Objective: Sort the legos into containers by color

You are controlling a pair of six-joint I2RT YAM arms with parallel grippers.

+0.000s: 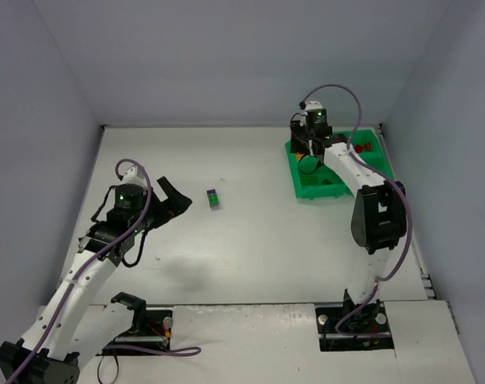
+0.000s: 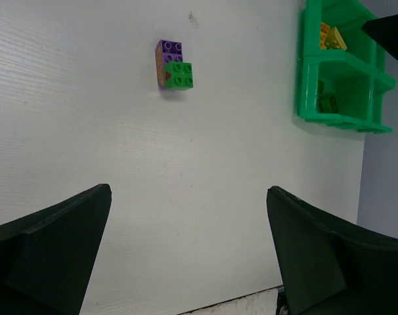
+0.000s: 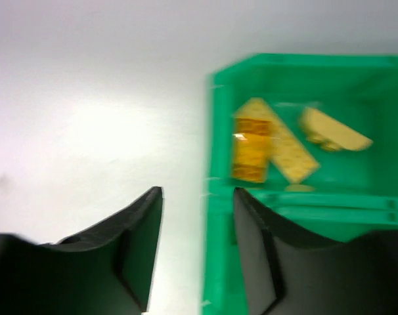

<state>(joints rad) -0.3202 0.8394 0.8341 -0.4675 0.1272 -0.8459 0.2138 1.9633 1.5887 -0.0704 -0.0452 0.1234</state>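
Left gripper [image 2: 189, 190]: jaws spread wide, empty, facing the table, apparently readied for a pick.
Ahead of it, well apart: purple brick [image 2: 169, 51] and green brick [image 2: 179, 75], seemingly joined and unsorted. Two colours together would probably need separating.
Right gripper [image 3: 198, 191]: fingers parted, nothing between them, poised above the tray [image 3: 215, 118] wall.
Just ahead: yellow bricks [image 3: 251, 147] lay in one compartment, in a blurred view.
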